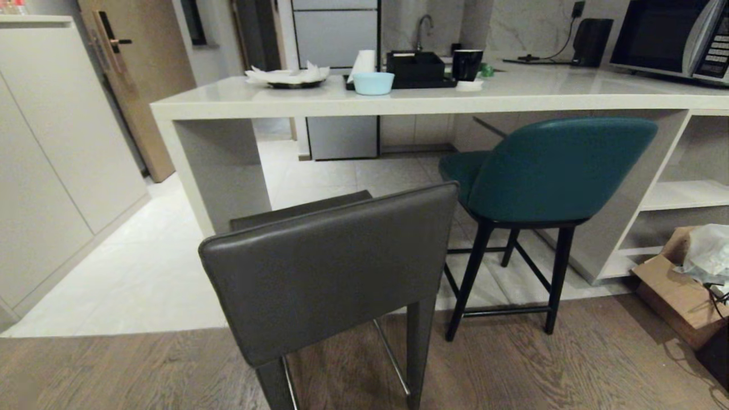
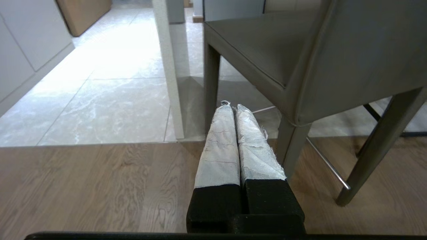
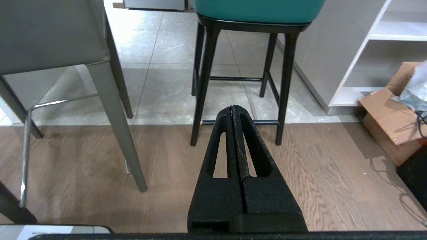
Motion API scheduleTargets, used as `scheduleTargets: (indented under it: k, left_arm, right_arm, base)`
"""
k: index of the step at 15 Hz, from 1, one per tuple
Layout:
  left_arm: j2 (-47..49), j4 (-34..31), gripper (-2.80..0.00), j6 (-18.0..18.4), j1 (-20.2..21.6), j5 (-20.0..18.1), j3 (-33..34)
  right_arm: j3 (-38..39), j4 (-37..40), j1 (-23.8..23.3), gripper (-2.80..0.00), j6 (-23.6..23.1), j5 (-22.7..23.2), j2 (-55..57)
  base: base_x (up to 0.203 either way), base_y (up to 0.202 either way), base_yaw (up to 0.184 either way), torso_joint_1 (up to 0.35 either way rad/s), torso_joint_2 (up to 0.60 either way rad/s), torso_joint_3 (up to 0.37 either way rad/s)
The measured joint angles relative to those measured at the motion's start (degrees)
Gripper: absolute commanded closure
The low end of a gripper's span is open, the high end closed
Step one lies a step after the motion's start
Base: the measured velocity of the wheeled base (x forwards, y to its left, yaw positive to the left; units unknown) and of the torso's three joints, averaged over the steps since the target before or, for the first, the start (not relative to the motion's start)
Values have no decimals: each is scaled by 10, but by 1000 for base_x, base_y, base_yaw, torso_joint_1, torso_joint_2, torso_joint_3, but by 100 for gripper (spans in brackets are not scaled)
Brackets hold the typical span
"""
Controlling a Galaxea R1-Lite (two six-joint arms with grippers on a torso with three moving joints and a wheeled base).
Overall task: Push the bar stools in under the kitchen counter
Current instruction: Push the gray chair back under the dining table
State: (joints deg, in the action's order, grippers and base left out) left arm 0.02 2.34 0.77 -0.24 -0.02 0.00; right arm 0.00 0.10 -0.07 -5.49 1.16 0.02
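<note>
The dark grey bar stool (image 1: 336, 267) stands nearest me on the wood floor, its low back towards me, its seat short of the kitchen counter (image 1: 364, 97). The teal bar stool (image 1: 547, 171) stands further right, its seat partly under the counter's edge. Neither arm shows in the head view. My left gripper (image 2: 232, 106), fingers wrapped in white tape, is shut and empty, low beside the grey stool (image 2: 300, 60) near its leg. My right gripper (image 3: 232, 107), black, is shut and empty, pointing at the teal stool's legs (image 3: 203, 83), apart from them.
A pale cabinet wall (image 1: 51, 159) runs along the left. Open shelves (image 1: 683, 193) and a cardboard box (image 1: 678, 290) with plastic stand at the right. On the counter sit a blue bowl (image 1: 373, 83), a black tray (image 1: 416, 71), a mug and a microwave (image 1: 678, 34).
</note>
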Motion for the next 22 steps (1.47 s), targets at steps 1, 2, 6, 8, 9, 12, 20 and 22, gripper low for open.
scheduleTargets:
  k: [1,2,6,8,9,12,20,22]
  left_arm:
    - [0,0,0,0,0,0,0]
    - [0,0,0,0,0,0,0]
    - [0,-4,0,3,0,0,0]
    - [4,-15,0,10,1,2,-13]
    - [15,-19,0,9,1,3,-33]
    - [105,-1,0,-14,2,0,-94]
    - [476,275,0,-24,-63,34,-141]
    - [545,293,0,-46,-97,64,-158]
  right_arm:
    - [0,0,0,0,-1,0,0]
    - [0,0,0,0,0,0,0]
    - [0,0,0,0,5,-1,0]
    - [-5,17,0,0,14,-6,0]
    - [-16,37,0,0,15,-8,1]
    - [-84,45,0,0,40,2,51]
    - [-210,-211,32,0,82,22,464]
    - [-242,-259,71,0,99,20,560]
  base:
    - [0,0,0,0,0,0]
    - [0,0,0,0,0,0]
    - [0,0,0,0,0,0]
    - [0,0,0,0,0,0]
    - [0,0,0,0,0,0]
    - [0,0,0,0,0,0]
    - [0,0,0,0,0,0]
    - [0,0,0,0,0,0]
